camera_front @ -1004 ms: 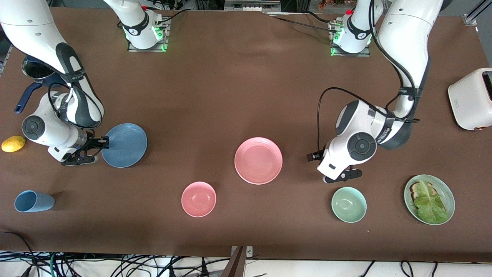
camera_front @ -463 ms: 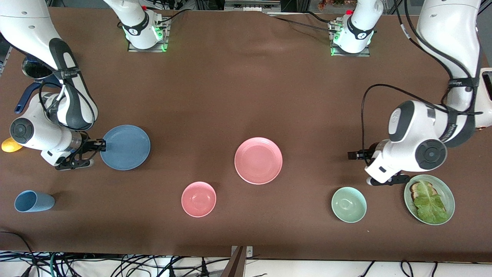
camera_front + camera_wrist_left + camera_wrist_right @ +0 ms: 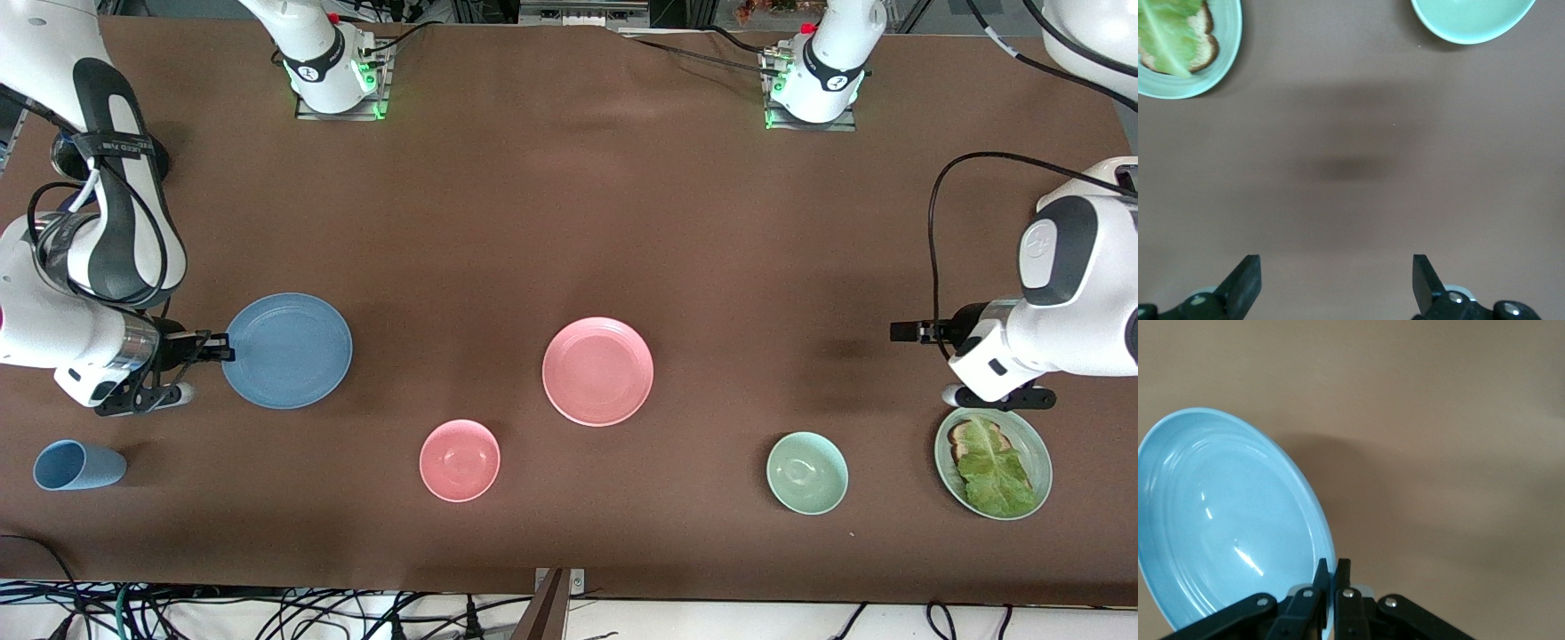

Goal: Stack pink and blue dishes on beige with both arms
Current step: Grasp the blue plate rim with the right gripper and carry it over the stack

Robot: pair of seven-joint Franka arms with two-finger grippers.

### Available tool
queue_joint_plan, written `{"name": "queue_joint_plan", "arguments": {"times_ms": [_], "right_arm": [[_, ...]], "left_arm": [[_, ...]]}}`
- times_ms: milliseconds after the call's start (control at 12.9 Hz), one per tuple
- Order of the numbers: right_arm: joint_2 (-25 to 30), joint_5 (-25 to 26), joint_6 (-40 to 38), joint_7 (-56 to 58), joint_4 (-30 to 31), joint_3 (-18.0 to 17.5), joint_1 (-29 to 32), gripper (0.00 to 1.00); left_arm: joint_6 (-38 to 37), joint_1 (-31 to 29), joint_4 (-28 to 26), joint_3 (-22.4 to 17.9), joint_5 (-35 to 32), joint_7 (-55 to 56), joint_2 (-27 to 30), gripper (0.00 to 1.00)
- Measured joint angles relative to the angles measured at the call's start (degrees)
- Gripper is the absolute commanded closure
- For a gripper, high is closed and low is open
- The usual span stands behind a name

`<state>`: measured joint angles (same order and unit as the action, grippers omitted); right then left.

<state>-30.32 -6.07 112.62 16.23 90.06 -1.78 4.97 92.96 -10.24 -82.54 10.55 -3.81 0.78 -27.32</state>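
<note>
Blue cup (image 3: 78, 465) was seen lying on the table (image 3: 569, 204) in the lower corner of the frame at the right arm's end. Right gripper (image 3: 218, 353) was shut tight on the rim of the blue plate (image 3: 289, 349), at mid-height in the frame; the plate was shown tilted in the right wrist view. Pink bowl (image 3: 460, 460) was placed low in the frame, near centre. Pink plate (image 3: 597, 371) was set flat at frame centre, untouched. Green bowl (image 3: 807, 472) was placed low, toward the left arm's end. Left gripper (image 3: 1335, 263) was held wide open, nothing gripped, over bare cloth just above the green oval plate (image 3: 1031, 436) in the frame.
</note>
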Motion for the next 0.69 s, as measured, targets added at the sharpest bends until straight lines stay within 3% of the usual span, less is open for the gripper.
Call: {"name": "queue_joint_plan", "arguments": {"times_ms": [309,695], "right_arm": [[0.0,-0.3,-0.7,-6.2,-2.7,-4.9,-1.7,1.00],[-0.1,-0.3,-0.9,-21.4,-3.6,-5.6,-11.0,1.00]], "left_arm": [[-1.7,-0.1,-2.9,-3.1,0.0,-0.3,7.0,0.00],[-1.9,3.4,-7.8,-6.3,0.0,-0.2,17.3,0.00]]}}
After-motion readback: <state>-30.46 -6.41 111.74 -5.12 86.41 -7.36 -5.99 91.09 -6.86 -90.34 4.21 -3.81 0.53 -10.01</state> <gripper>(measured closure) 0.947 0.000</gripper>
